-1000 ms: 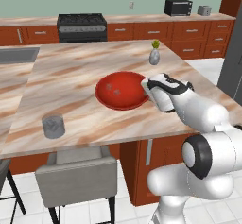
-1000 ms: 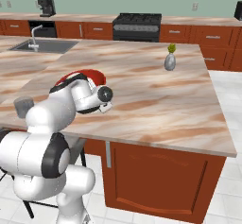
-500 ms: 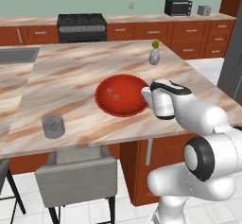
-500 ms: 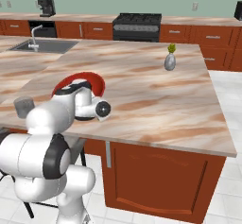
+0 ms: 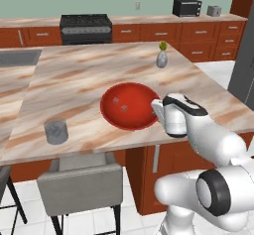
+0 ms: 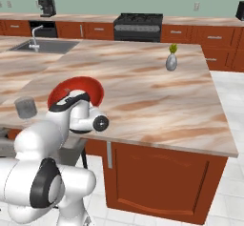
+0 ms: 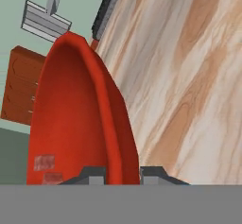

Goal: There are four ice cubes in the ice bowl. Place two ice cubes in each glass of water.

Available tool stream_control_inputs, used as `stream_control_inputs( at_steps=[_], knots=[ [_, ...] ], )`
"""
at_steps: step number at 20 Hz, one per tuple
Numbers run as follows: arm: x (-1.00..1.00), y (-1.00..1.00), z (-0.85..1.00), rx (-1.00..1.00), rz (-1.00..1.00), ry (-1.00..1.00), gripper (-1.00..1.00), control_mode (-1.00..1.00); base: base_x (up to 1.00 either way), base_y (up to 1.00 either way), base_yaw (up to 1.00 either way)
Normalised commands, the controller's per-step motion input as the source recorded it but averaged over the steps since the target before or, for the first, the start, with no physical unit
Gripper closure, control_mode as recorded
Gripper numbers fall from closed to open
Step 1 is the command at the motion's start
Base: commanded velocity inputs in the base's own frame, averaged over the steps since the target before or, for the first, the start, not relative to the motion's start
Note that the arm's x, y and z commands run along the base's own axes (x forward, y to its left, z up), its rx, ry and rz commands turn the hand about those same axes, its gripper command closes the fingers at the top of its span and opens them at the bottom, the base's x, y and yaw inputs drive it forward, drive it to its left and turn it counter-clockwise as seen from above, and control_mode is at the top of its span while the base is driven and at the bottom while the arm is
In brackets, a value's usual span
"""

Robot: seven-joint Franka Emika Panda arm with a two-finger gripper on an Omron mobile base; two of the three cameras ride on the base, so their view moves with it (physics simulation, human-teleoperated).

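Note:
The red ice bowl (image 5: 130, 123) is held up above the island counter near its front edge, and two pale ice cubes (image 5: 116, 100) show inside it. My gripper (image 5: 157, 112) is at the bowl's right rim. In the hand view the rim of the ice bowl (image 7: 75, 109) runs between the two finger tips, so the gripper (image 7: 123, 174) is shut on it, and ice cubes (image 7: 45, 162) lie on the bowl's floor. One grey glass of water (image 5: 56, 131) stands left of the bowl, near the front edge. The right base view has my hand in front of the ice bowl (image 6: 78, 84), with the glass of water (image 6: 25, 107) to the left.
A small grey vase (image 5: 161, 59) with a green sprig stands farther back on the counter. A grey stool (image 5: 82, 179) is tucked under the front edge below the glass. A sink (image 6: 40, 46) is set in the counter at the far left.
The hand has drawn back toward the counter's front edge, and the red bowl has been carried with it above the counter, a little nearer the edge than a second ago.

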Motion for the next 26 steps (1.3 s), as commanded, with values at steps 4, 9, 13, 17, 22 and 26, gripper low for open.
stream_control_inputs(
  at_steps=[4, 9, 13, 17, 22, 26],
  knots=[
    [0.00, 0.00, 0.00, 0.00, 0.00, 0.00, 1.00, 1.00, -0.62, 0.28, 0.00],
    [0.00, 0.00, 0.00, 0.00, 0.00, 0.00, 1.00, 1.00, -0.14, 0.94, -0.01],
    [0.00, 0.00, 0.00, 0.00, 0.00, 0.00, 1.00, 1.00, 0.00, 1.00, -0.03],
    [0.00, 0.00, 0.00, 0.00, 0.00, 0.00, 1.00, 1.00, 0.00, 1.00, -0.03],
    [0.00, 0.00, 0.00, 0.00, 0.00, 0.00, 1.00, 1.00, 0.00, 1.00, -0.02],
    [0.00, 0.00, 0.00, 0.00, 0.00, 0.00, 1.00, 1.00, 0.14, 0.73, -0.08]
  ],
)
